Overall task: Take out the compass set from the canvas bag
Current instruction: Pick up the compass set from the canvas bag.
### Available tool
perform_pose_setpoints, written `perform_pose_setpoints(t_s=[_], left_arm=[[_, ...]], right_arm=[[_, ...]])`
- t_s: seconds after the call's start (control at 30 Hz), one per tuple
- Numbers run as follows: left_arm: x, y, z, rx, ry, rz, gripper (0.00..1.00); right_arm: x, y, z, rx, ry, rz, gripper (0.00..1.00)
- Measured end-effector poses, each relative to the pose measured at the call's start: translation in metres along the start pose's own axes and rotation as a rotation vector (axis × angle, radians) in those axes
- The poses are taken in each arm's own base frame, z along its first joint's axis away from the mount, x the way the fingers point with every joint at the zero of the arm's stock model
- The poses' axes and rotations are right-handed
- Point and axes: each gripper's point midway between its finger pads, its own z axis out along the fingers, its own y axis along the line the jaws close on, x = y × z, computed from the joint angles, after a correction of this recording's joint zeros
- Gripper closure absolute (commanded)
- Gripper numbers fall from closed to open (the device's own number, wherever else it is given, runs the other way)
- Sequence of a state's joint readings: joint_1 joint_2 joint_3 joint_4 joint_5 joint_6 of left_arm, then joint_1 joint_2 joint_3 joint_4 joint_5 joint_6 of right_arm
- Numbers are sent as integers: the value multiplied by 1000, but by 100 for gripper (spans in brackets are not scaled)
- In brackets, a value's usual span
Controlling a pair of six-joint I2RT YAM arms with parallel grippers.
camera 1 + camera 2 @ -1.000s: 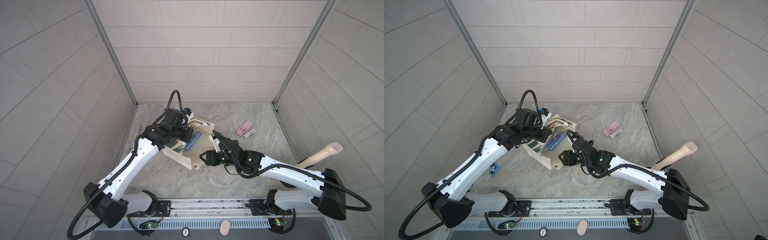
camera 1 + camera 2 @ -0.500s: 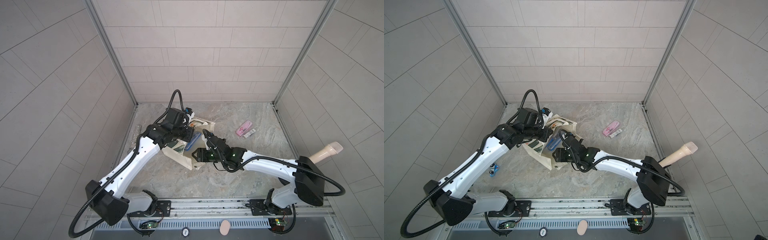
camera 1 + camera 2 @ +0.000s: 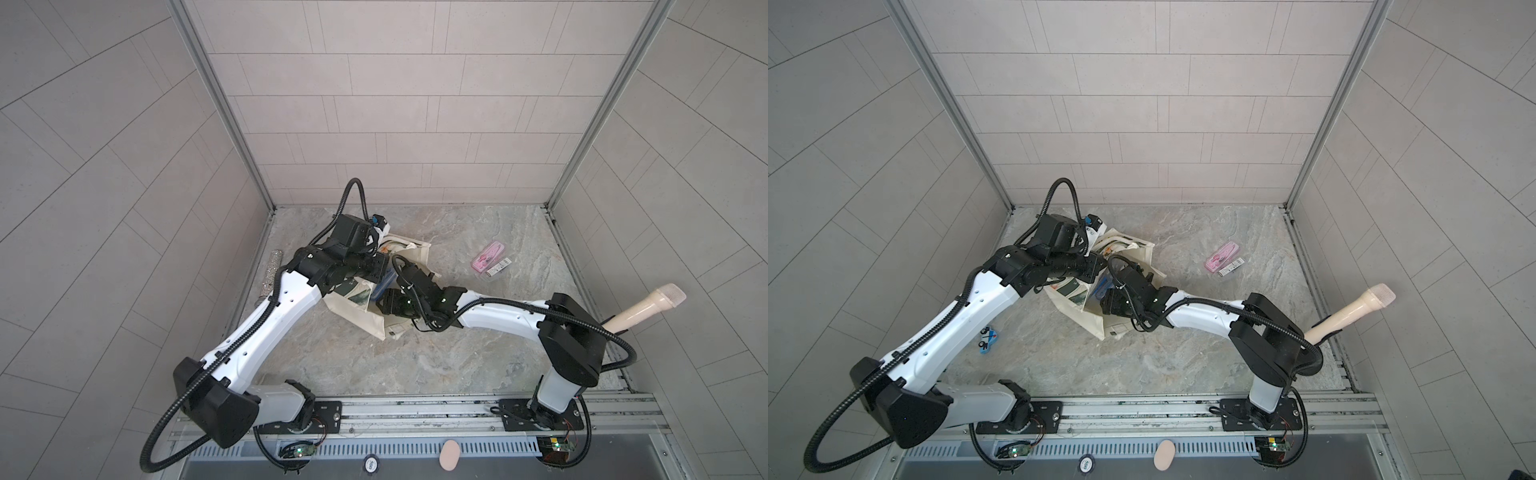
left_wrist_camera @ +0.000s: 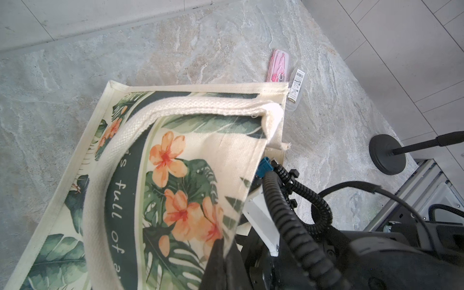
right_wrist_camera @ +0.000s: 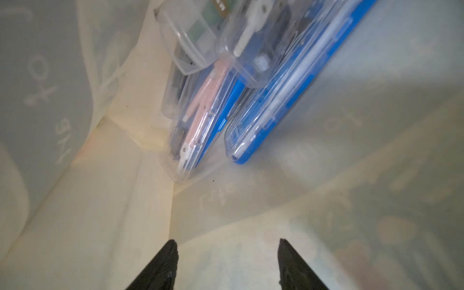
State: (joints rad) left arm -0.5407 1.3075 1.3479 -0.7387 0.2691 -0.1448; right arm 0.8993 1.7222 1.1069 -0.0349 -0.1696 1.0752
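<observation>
The canvas bag (image 3: 357, 313) (image 3: 1090, 316) lies on the stone floor with its mouth held up. My left gripper (image 4: 221, 244) is shut on the edge of the bag's leaf-and-flower printed side (image 4: 175, 175). My right gripper (image 5: 226, 242) is open inside the bag, its fingertips (image 5: 168, 253) over the cream lining (image 5: 100, 213), touching nothing. Ahead of it lie two clear compass set cases with blue backs, one (image 5: 276, 95) beside the other (image 5: 195, 115). In both top views a blue case (image 3: 380, 289) (image 3: 1100, 291) shows in the bag's mouth next to the right gripper's body (image 3: 399, 301).
A pink case and a clear case with a barcode label (image 3: 488, 259) (image 3: 1223, 259) (image 4: 278, 65) lie on the floor right of the bag. A microphone (image 3: 648, 307) on a round-based stand (image 4: 386, 153) stands at the right edge. A small blue toy car (image 3: 987, 338) and a glittery stick (image 3: 272, 270) lie left.
My right arm has pushed left and its gripper has gone further into the bag's mouth. The left gripper has kept its hold on the bag's edge.
</observation>
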Motion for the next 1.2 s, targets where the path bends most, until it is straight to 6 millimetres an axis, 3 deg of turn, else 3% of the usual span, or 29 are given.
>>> perform_pose_setpoints(t_s=[0.27, 0.5, 0.57, 0.6, 0.83, 1.2], left_arm=[[0, -2, 0, 9, 2, 5, 100], [0, -3, 0, 19, 2, 7, 100], [0, -4, 0, 23, 3, 7, 100], [0, -4, 0, 23, 3, 7, 100], [-2, -3, 0, 20, -5, 7, 100], [-2, -1, 0, 12, -5, 4, 100]], right_arm=[[-21, -15, 3, 18, -56, 83, 32], [-23, -25, 49, 11, -41, 190, 41], [-24, -24, 59, 13, -36, 223, 52], [-26, -23, 62, 13, -38, 244, 52], [-38, -15, 62, 33, -65, 337, 54], [-41, -26, 75, 77, -75, 371, 65]])
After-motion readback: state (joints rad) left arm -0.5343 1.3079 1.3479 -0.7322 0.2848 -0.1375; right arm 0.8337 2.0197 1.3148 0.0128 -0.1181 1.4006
